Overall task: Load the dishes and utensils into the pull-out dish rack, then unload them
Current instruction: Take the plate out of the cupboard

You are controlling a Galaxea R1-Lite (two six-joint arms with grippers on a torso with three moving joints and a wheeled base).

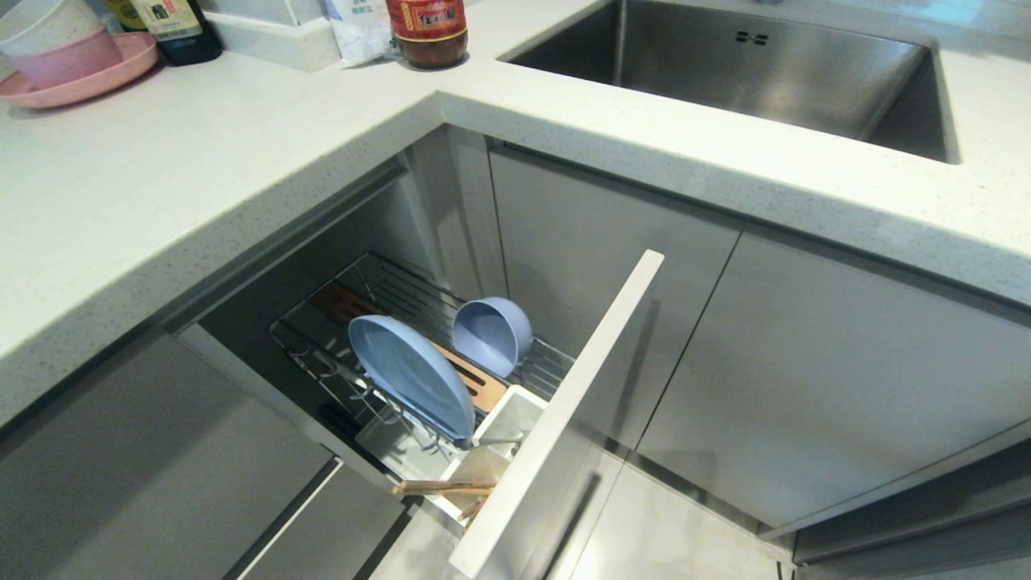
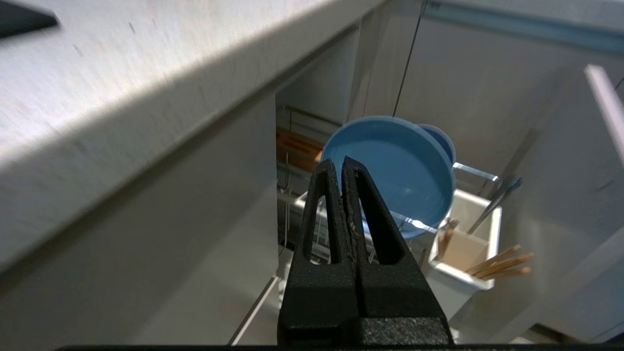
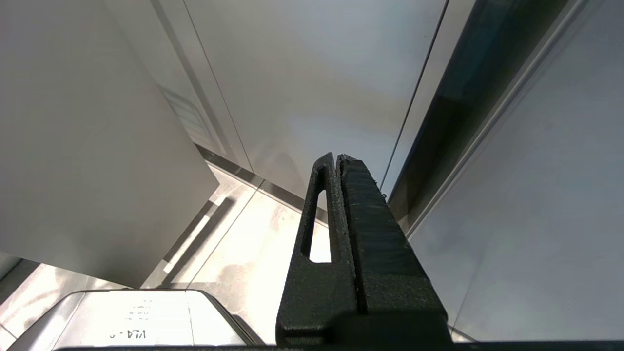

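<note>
Speckled white stone countertop (image 1: 201, 177) wraps an L-shaped kitchen corner above pale grey cabinet fronts, and neither arm shows in the head view. Nearest, the chrome wire pull-out dish rack (image 1: 378, 282) stands drawn out of the corner cabinet, its flat pale grey front panel (image 1: 556, 419) edge-on toward the camera. Just behind the panel sits the white plastic cutlery cup (image 1: 503, 431), holding several plain light wooden chopsticks (image 1: 443, 487), whose ends jut out over the cup's rim, and the silver long-handled metal spoon (image 1: 495, 441). Next in, the light blue oval plastic plate (image 1: 411, 374) stands on edge among the upright prongs, beside the slotted wooden strip (image 1: 471, 379). Behind it the smaller round blue-grey plastic bowl (image 1: 491, 334) rests tilted on its side.

From its wrist camera, the left gripper (image 2: 341, 163) hangs outside the rack, facing the plate, fingers pressed together and empty. The right gripper (image 3: 336, 158) points at cabinet fronts and pale floor, fingers likewise pressed together.

Farther back lie a stainless steel sink (image 1: 749, 72), a red-labelled jar (image 1: 427, 32), and a pink plate (image 1: 80, 80) bearing stacked bowls
</note>
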